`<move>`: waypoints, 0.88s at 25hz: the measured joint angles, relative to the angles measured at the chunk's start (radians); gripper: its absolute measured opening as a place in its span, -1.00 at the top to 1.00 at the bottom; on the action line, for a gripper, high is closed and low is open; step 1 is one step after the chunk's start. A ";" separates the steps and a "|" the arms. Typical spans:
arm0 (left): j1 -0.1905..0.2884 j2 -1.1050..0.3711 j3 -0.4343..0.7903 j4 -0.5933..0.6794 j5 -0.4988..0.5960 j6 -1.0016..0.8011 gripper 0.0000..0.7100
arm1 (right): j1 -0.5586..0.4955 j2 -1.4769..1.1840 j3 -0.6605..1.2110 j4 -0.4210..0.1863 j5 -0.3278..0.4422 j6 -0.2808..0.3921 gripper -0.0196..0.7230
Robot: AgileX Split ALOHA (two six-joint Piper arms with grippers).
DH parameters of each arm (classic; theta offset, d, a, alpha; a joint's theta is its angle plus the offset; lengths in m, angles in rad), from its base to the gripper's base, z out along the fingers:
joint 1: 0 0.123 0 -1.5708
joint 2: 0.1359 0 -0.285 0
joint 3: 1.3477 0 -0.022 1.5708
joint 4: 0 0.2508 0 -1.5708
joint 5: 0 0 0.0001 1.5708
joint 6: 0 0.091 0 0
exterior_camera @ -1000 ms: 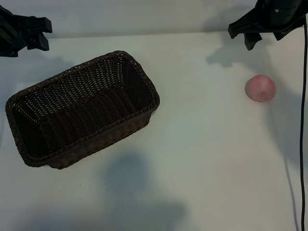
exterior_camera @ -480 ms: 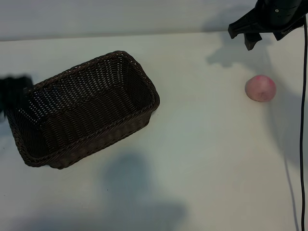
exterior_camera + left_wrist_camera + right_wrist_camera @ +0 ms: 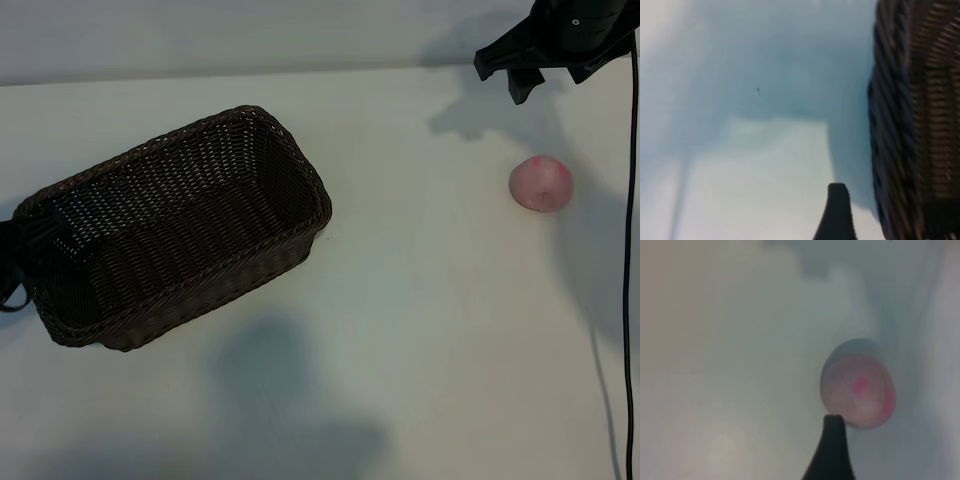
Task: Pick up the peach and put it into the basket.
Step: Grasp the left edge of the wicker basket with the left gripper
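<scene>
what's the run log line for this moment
peach: on table, untouched | basket: empty | right gripper: open, behind peach | left gripper: open, at basket's left end

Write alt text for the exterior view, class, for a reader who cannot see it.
A small pink peach lies alone on the white table at the right, just below the open right gripper at the top right corner. A large dark brown wicker basket sits empty at the left, with the left gripper dark against its left end at the picture's edge.
</scene>
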 joint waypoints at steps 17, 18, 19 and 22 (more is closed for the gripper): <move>0.062 0.288 0.000 -0.262 -0.179 0.221 0.03 | 0.000 0.000 0.000 0.001 0.000 -0.010 -0.64; 0.062 0.288 0.000 -0.264 -0.182 0.222 0.23 | 0.000 0.000 0.000 0.001 0.000 -0.010 -0.64; 0.062 0.288 0.000 -0.264 -0.183 0.224 0.41 | 0.000 0.000 0.000 0.001 0.000 -0.010 -0.64; 0.062 0.288 0.000 -0.272 -0.186 0.232 0.72 | 0.000 0.000 0.000 0.001 0.000 -0.010 -0.64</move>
